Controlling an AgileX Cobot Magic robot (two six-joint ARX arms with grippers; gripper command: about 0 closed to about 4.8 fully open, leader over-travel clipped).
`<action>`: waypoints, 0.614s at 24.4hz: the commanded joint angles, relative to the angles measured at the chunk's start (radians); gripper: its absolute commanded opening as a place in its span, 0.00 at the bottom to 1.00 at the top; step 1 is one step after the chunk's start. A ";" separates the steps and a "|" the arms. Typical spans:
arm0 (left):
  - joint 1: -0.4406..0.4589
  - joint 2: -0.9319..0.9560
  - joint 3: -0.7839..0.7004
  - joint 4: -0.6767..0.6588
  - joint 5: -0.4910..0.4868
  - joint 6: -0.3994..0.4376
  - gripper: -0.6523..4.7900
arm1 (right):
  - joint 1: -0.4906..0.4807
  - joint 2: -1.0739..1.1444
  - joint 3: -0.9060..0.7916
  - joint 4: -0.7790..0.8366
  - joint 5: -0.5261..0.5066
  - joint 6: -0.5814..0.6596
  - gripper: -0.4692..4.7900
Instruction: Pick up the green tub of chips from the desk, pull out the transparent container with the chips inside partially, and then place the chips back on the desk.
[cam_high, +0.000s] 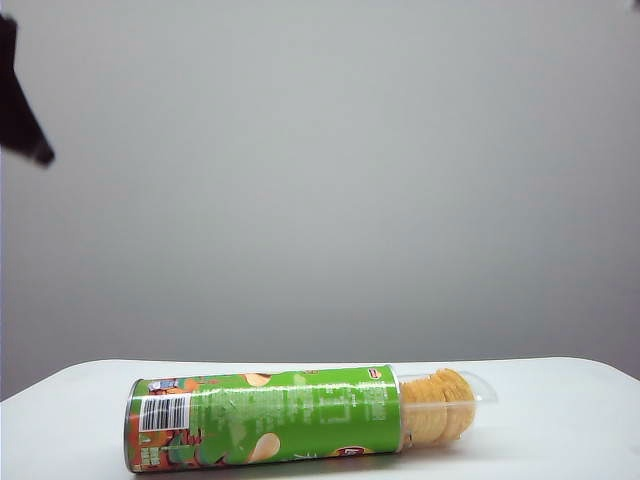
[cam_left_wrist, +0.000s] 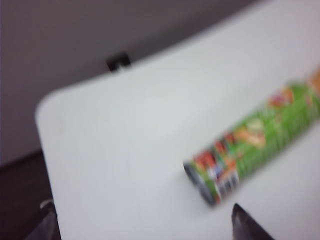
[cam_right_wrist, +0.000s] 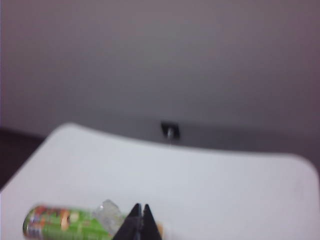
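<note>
Exterior view: the tub (cam_high: 265, 417) lay on its side on the desk (cam_high: 560, 400), barcode end at nine o'clock. The clear container (cam_high: 470, 392) stuck partly out of the three o'clock end with the chips (cam_high: 438, 403) stacked inside. My left claw (cam_left_wrist: 145, 225) hung above the desk, well clear of the tub — fingers (cam_left_wrist: 247, 225) spread wide, holding nothing. My right claw (cam_right_wrist: 139, 220) was pinched shut on a small piece of clear plastic, raised over the container end.
</note>
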 joint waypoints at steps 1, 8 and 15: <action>0.000 -0.164 -0.066 0.181 -0.064 -0.112 0.93 | -0.042 -0.108 -0.034 0.031 0.019 0.009 0.09; 0.000 -0.403 -0.273 0.376 -0.224 -0.133 0.79 | -0.042 -0.316 -0.338 0.273 0.223 0.101 0.09; 0.000 -0.561 -0.466 0.497 -0.132 -0.171 0.78 | -0.037 -0.539 -0.608 0.456 0.245 0.202 0.09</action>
